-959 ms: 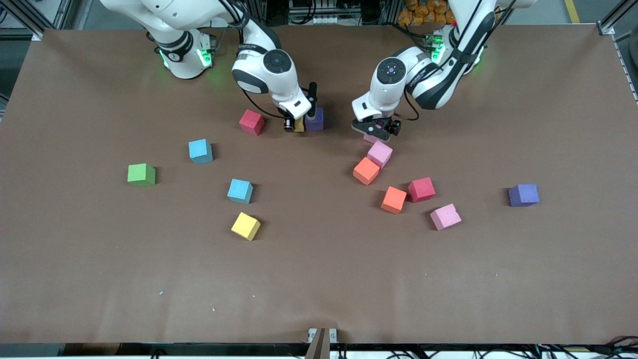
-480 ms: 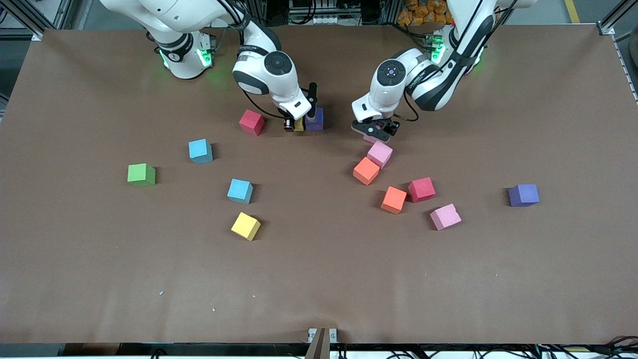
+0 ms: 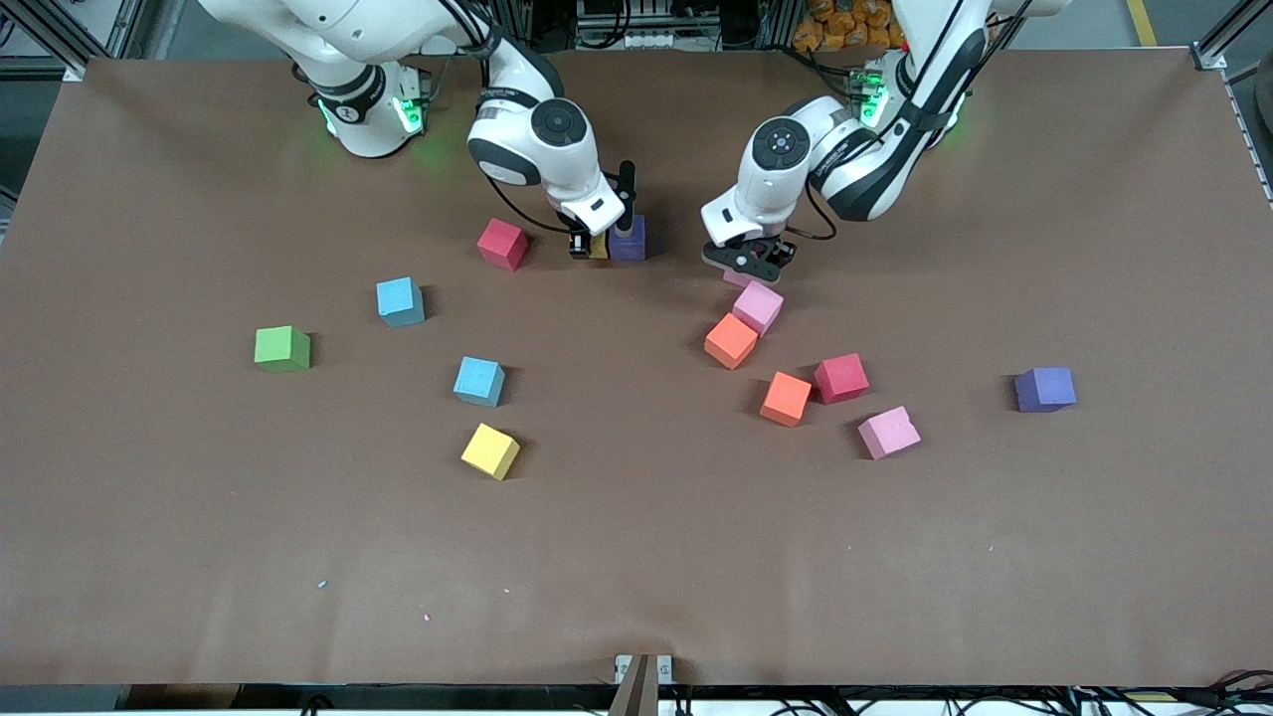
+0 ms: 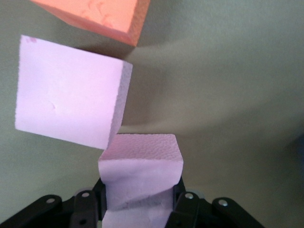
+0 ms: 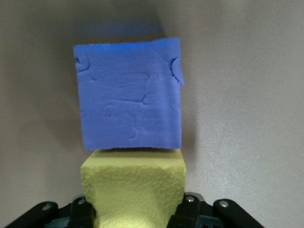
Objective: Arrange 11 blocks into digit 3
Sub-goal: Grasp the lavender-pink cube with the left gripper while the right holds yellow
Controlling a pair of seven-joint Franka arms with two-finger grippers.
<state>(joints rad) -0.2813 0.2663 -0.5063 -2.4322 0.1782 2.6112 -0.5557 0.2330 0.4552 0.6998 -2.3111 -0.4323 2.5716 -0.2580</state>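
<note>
Early stage: no digit 3 visible yet. 2 blocks adjoin, near the middle of the table's (image 3: 636, 557) edge by the robot bases: purple block (image 3: 628, 237) with a yellow block (image 3: 598, 247) touching it.

Right gripper (image 3: 587, 249) is closed on that yellow block, at table level.

Left gripper (image 3: 748, 265) is clamped on a pink block (image 4: 140, 178), beside a 2nd pink block (image 3: 759, 305).

Remaining blocks lie scattered mid-table; most placements appear still to do.
</note>
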